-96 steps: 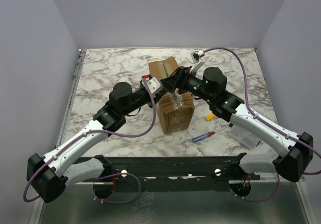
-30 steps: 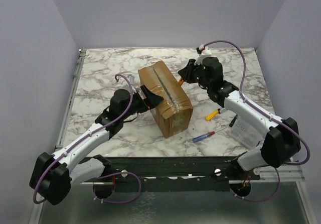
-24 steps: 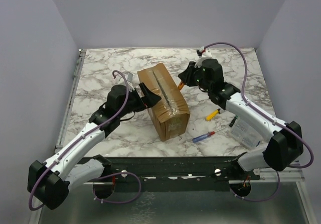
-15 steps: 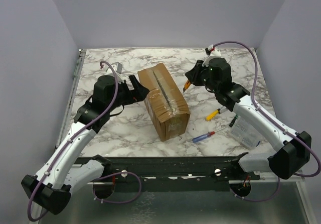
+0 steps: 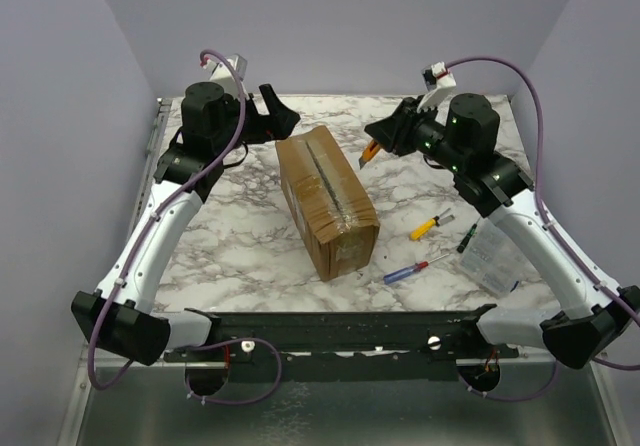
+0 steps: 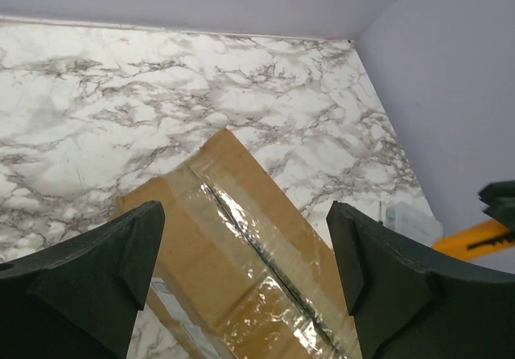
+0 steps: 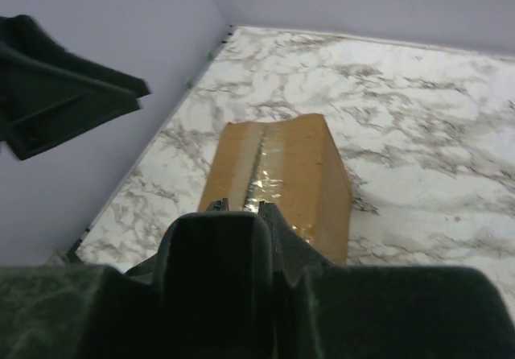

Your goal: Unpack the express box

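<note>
Express box (image 5: 328, 201): lies taped seam (image 5: 325, 171) up for slitting. Clamps orange cutter (image 5: 370, 152) in right gripper (image 5: 385, 132) near it; holds left gripper (image 5: 281, 114) clear, fingers wide apart.

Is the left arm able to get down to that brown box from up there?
Probably yes. The left gripper hangs open above the far end of the express box with nothing between them; the right gripper, holding an orange tool, is off to the other side.

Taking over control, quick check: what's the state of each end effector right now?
Left end effector: open, holding nothing.
Right end effector: closed on an orange-handled tool.
</note>
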Controlling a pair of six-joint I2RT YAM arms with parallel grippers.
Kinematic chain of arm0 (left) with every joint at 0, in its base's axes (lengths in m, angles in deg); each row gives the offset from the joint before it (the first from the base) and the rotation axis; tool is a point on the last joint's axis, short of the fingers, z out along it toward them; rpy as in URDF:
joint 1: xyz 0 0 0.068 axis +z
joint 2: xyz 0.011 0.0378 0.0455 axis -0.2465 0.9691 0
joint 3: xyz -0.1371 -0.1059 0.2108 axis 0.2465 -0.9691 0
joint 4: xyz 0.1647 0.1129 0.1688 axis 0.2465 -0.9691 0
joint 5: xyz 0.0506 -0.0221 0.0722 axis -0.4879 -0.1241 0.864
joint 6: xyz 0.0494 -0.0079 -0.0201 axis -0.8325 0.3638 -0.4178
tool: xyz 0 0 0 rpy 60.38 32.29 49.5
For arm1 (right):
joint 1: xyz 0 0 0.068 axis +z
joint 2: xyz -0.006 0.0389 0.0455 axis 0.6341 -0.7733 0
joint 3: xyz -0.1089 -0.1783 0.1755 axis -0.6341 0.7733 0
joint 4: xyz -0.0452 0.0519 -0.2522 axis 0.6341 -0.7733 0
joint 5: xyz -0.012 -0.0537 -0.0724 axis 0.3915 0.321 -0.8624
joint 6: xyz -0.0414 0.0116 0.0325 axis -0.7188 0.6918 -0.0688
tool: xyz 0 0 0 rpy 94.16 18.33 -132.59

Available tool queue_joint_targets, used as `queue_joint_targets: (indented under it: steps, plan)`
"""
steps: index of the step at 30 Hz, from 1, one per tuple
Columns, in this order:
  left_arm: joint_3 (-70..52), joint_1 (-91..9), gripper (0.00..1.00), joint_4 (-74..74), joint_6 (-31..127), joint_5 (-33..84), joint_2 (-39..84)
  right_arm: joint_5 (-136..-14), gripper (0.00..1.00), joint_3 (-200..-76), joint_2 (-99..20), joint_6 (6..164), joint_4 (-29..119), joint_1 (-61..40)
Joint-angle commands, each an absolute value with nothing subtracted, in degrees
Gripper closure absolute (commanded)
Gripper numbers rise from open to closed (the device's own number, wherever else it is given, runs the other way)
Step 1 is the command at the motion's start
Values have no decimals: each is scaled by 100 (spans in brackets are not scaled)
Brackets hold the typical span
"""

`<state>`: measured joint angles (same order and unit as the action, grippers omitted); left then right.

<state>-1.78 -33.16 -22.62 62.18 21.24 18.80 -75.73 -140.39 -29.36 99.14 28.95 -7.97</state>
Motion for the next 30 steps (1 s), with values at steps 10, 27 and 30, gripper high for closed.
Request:
queue_joint_targets:
  steps: [10, 27, 30]
  plan:
    - [139, -3043, 19, -1678, 4989, 2178, 3064, -7112, 99, -15771, -4610, 9907, 3199, -466]
    - [-553, -2934, 34, -1456, 5222, 2122, 3764, -9405, 100, -17478, -6419, 9466, 2963, 108]
    - [-655, -2939, 38, -1441, 5304, 2159, 3753, -9639, 100, -17435, -6525, 9408, 3261, 244]
